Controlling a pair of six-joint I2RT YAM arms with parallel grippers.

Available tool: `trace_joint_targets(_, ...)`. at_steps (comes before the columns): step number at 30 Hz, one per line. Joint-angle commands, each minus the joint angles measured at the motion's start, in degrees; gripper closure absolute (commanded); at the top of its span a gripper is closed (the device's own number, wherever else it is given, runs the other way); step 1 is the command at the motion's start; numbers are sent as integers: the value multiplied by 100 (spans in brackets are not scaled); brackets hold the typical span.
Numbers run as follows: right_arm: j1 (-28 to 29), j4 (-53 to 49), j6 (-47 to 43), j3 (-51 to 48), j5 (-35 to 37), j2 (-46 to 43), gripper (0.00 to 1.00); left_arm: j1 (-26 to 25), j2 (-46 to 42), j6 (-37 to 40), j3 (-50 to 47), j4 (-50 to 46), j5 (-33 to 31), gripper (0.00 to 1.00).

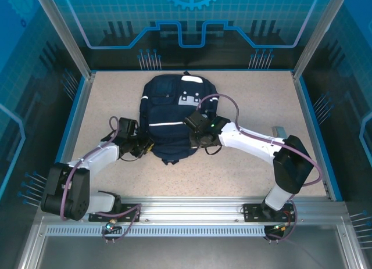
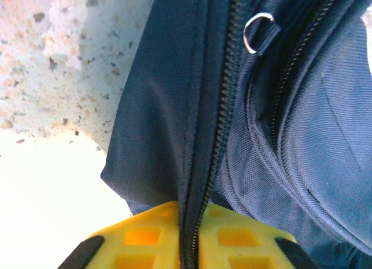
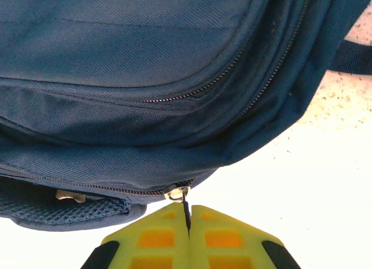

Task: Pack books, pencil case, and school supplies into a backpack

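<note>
On the desk [image 1: 232, 177], the left pincer [image 2: 189, 228] is clenched on a zippered seam [image 2: 203, 158] of the backpack [image 2: 168, 94]; the right pincer [image 3: 187, 223] pinches a zipper pull [image 3: 185, 211].

a fixed camera, high above and behind the two arms, looks down and forward over the whole table [image 1: 244, 164]; the backpack [image 1: 168, 118] lies mid-table. the left wrist camera looks along the left gripper [image 2: 185, 246], very near the backpack side closest to that arm, with a strip of tabletop beside it. the right wrist camera looks along the right gripper [image 3: 189, 237], equally near the opposite side. all three views share the backpack.
</note>
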Motion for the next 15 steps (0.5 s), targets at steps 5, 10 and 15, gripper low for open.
trace_joint_targets(5,270,380,-779,474,-620,222,100,108,-588,531,546,-1020,-1119,49)
trace_joint_targets(10,384,1024,-746,856,-1452,640,100,117,-745,621,912,-1594,-1018,31)
trace_joint_targets(15,446,1411,-638,1322,-1920,1132,100,116,-971,530,1114,-1957,-925,27)
